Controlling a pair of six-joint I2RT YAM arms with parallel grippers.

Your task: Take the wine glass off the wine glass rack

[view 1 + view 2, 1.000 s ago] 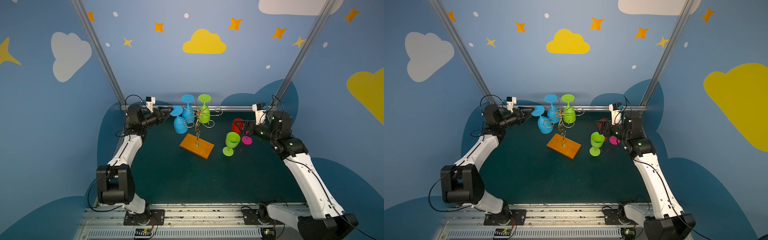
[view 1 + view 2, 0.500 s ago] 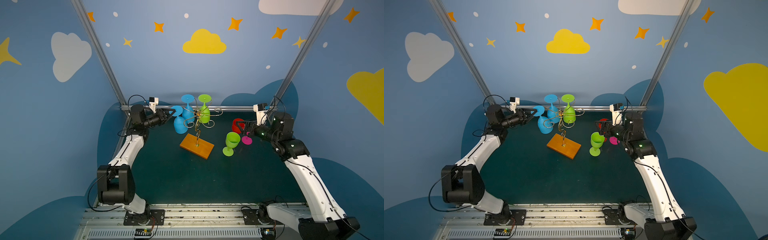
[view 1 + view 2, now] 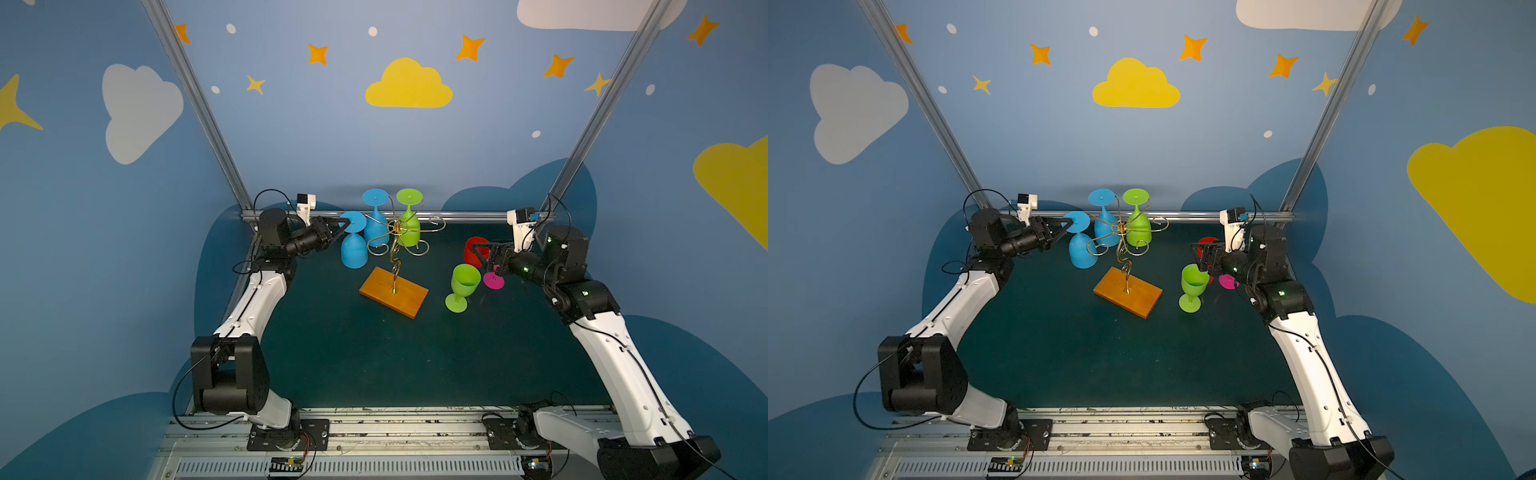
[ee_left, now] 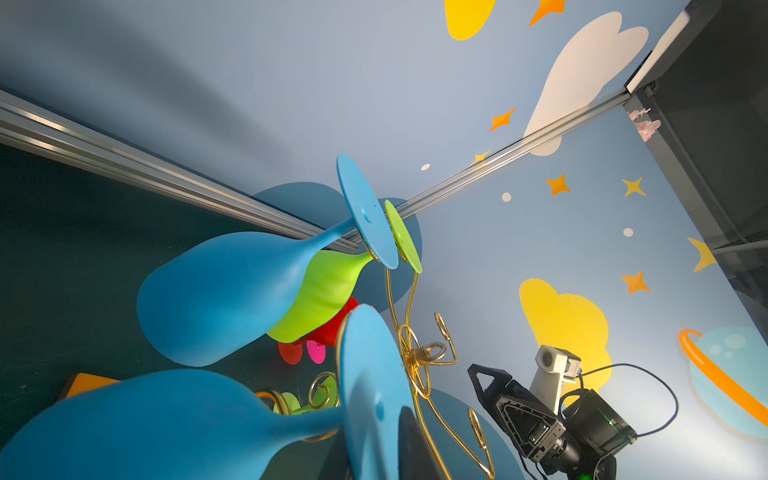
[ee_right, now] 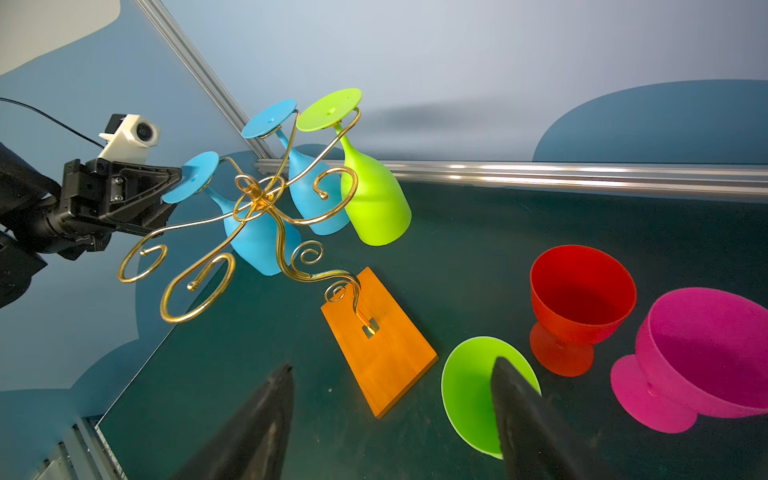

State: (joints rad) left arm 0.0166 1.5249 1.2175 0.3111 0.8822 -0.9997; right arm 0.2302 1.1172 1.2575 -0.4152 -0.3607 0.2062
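Note:
The gold wire wine glass rack (image 3: 395, 257) stands on its orange wooden base (image 3: 392, 291) (image 3: 1127, 293) (image 5: 382, 345). Three glasses hang upside down from its arms. The nearest-left one is a blue wine glass (image 3: 353, 249) (image 3: 1083, 251) (image 5: 257, 241). My left gripper (image 3: 341, 226) (image 3: 1064, 226) (image 5: 176, 178) is level with the rack's top and shut on that glass's foot disc (image 4: 374, 395). One dark finger (image 4: 409, 436) lies against the disc's face. My right gripper (image 3: 478, 251) (image 5: 392, 365) hangs open and empty to the right of the rack.
A second blue glass (image 3: 376, 230) and a green glass (image 3: 409, 235) also hang on the rack. A green glass (image 3: 463, 284), a red cup (image 5: 582, 299) and a pink cup (image 5: 706, 353) stand upright on the dark mat under my right gripper. The metal back rail (image 3: 469, 216) is close behind.
My left gripper has reached in to the blue glass's foot and its jaws have closed on it. The right arm has barely moved.

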